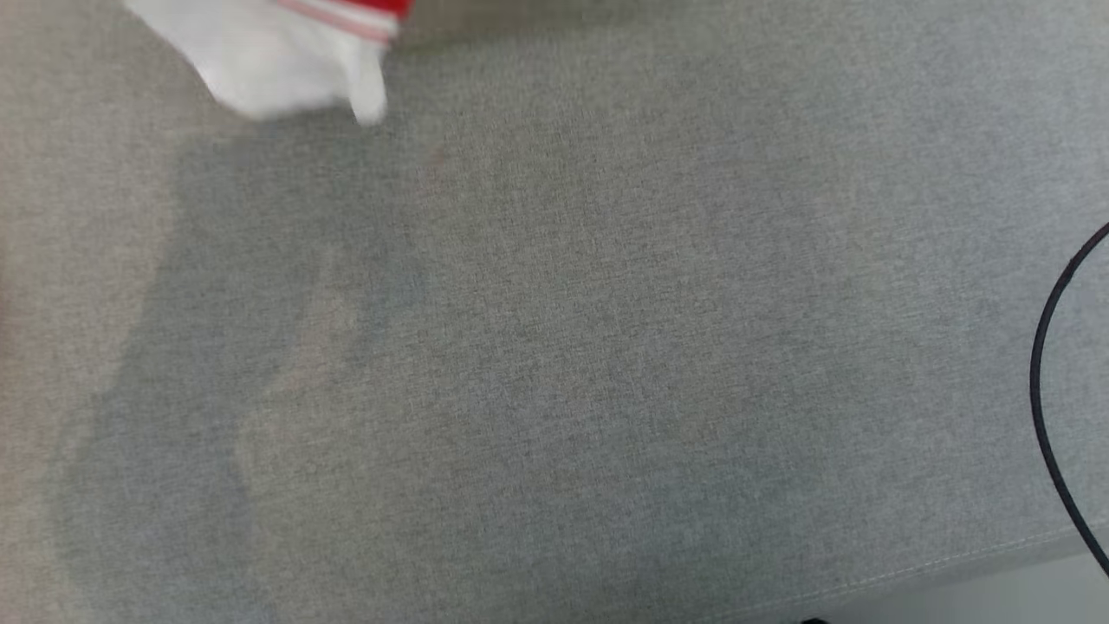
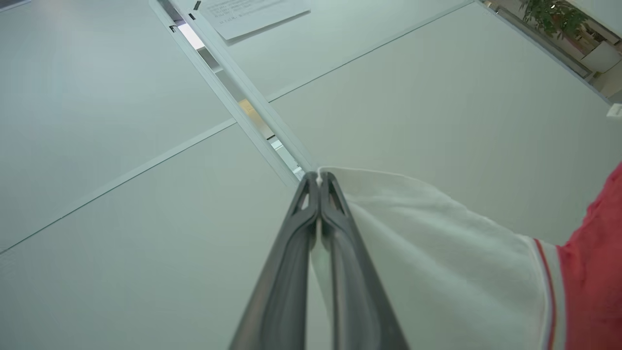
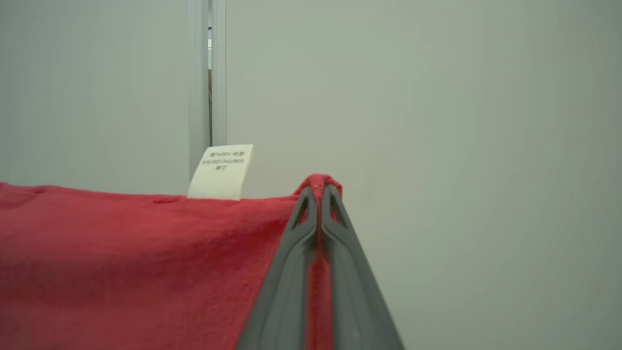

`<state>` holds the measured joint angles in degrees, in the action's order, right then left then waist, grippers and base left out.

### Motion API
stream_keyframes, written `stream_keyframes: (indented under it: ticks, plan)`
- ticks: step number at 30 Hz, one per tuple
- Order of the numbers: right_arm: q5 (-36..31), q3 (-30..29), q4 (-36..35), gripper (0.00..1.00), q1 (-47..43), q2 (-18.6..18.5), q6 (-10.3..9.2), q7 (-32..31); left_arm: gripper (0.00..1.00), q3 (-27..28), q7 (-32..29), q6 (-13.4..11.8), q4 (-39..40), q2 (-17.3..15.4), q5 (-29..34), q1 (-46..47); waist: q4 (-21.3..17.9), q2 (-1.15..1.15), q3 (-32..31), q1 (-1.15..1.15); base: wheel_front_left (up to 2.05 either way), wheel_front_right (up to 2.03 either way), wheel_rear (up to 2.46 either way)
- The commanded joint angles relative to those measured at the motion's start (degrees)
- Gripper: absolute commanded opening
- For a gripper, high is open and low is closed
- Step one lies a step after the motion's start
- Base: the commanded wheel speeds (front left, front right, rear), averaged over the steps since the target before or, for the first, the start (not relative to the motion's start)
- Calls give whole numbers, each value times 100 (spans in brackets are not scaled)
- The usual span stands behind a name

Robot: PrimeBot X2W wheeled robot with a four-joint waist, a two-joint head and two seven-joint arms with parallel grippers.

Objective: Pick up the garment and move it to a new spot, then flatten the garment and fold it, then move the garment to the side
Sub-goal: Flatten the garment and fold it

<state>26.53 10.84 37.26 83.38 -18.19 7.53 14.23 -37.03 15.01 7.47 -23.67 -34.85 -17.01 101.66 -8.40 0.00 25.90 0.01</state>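
Left gripper (image 2: 319,177) is clamped fully, dark fingers pressed together along their length, with a white edge of the garment (image 2: 437,253) pinched at the tips. Right gripper (image 3: 319,190) is closed likewise, with red fabric of the same garment nipped between its fingertips.
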Motion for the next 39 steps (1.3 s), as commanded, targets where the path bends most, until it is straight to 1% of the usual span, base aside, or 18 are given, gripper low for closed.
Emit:
stream_keyframes:
  ticks: [1, 3, 5, 8, 13, 17, 21, 23, 25, 26, 28, 33, 39]
  plan:
    - [-144, -44, 76, 0, 170, 35, -8, 57, 0, 151, 14, -29, 137, 59, 159, 119, -80, 0, 994, -1, 0, 0, 0]
    - [-318, -95, 123, 0, 308, 42, -8, 92, 0, 412, 8, -40, 425, 101, 309, 88, -24, 0, 1191, -1, 0, 0, 0]
    - [-519, -210, -22, 0, 375, 24, -8, 95, 0, 639, 7, -30, 702, 155, 401, -126, 58, 0, 1361, -1, 0, 0, 0]
    - [-708, -464, -254, 0, 117, 104, -8, 98, 0, 895, 10, -13, 1027, 187, 433, -592, 189, 0, 1532, -1, 0, 0, 0]
    - [-1039, -752, -634, 0, -446, 125, -8, 98, 0, 1427, 13, -1, 1623, 351, 378, -1778, 453, 0, 1591, -1, 0, 0, 0]
    - [-1104, -834, -766, 0, -1017, 151, -9, 99, 0, 1654, 13, 3, 2067, 456, 241, -2784, 554, 0, 1455, -1, 0, 0, 0]
    - [-1017, -1017, -1141, 0, -1833, 202, -8, 98, 0, 1820, 13, 4, 2623, 446, 37, -3890, 569, 0, 1082, -1, 0, 0, 0]
    - [-975, -1119, -1378, 0, -2354, 184, -8, 98, 0, 1817, 13, -1, 2896, 424, -89, -4574, 576, 0, 805, -1, 0, 0, 0]
    - [-941, -1288, -1630, 0, -2943, 169, -8, 98, 0, 1909, 13, -6, 3077, 444, -286, -5297, 588, 0, 491, -1, 0, 0, 0]
    - [-917, -1430, -1828, 0, -3586, 183, -8, 99, 0, 1892, 13, -6, 3241, 410, -387, -5993, 599, 0, 169, -1, 0, 0, 0]
    - [-944, -1540, -1979, 0, -4239, 186, -9, 99, 0, 1911, 14, -7, 3290, 432, -477, -6718, 598, 0, -166, -1, 0, 0, 0]
    - [-946, -1792, -2217, 0, -5644, 340, -9, 99, 0, 2098, 14, -6, 3399, 667, -485, -8292, 519, 0, -782, -1, 0, 0, 0]
    - [-1110, -1822, -2181, 0, -6768, 407, -9, 99, 0, 2348, 15, -6, 3407, 1059, -235, -9747, 435, 0, -1292, -1, 0, 0, 0]
